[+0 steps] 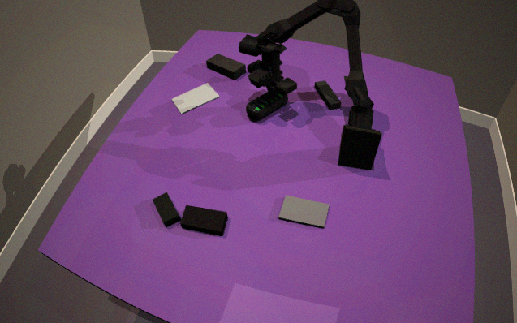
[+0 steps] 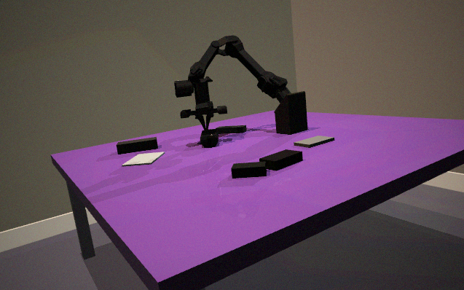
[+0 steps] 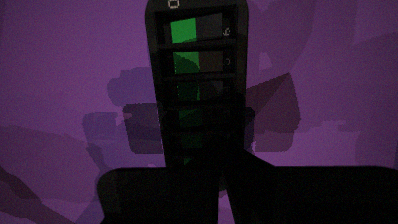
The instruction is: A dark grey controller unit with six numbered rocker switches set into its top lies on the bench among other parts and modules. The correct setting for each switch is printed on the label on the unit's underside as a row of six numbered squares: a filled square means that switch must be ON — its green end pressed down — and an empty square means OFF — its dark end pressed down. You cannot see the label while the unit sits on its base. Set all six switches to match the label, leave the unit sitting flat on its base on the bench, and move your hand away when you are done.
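The dark grey controller unit (image 1: 255, 115) (image 2: 209, 140) (image 3: 241, 30) sits on its base on the purple bench, switches up. In the wrist view its row runs away from the fingers, with the switch marked 6 (image 3: 183, 30) farthest. Green ends are on the left and dark ends on the right. The two farthest switches are lit; the nearer ones are in deep shadow, and their tilt cannot be told. The label underneath is hidden. My gripper (image 1: 273, 91) (image 2: 206, 129) (image 3: 217, 141) is shut and empty, pointing down with its tips at or just above the unit's top. Contact cannot be told.
A dark block (image 1: 226, 66) (image 2: 137, 145) and a white plate (image 1: 196, 98) (image 2: 143, 159) lie left of the unit, a narrow dark block (image 1: 328, 95) right of it. Two dark blocks (image 1: 166, 209) (image 1: 204, 220) and a grey plate (image 1: 304, 212) (image 2: 314, 141) lie farther off.
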Available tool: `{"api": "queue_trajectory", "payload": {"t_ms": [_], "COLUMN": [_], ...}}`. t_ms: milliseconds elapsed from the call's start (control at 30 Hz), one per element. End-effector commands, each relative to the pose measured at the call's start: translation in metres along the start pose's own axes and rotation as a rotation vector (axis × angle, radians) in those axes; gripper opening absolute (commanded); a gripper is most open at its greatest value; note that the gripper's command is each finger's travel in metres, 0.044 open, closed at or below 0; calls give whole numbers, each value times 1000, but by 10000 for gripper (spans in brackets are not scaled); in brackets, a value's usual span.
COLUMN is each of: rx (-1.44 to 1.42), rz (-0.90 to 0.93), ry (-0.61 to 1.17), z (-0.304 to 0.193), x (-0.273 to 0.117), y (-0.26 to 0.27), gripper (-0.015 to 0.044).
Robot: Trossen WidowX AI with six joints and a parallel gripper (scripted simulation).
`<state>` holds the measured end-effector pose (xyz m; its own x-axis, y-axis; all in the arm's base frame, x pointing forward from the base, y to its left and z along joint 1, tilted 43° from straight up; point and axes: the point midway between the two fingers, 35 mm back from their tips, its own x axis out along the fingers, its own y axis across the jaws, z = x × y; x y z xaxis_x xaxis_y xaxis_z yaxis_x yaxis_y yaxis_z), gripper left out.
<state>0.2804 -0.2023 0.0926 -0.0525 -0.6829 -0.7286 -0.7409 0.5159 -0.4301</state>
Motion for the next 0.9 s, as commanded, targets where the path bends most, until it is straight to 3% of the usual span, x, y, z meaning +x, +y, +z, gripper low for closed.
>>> {"api": "queue_trajectory", "payload": {"t_ms": [0, 633, 867], "rx": [-8, -8, -8], "rz": [7, 7, 8], "ry": [0, 0, -2], "z": [0, 0, 1], "x": [2, 2, -43], "y": [1, 1, 1], "gripper": [0, 0, 0]}}
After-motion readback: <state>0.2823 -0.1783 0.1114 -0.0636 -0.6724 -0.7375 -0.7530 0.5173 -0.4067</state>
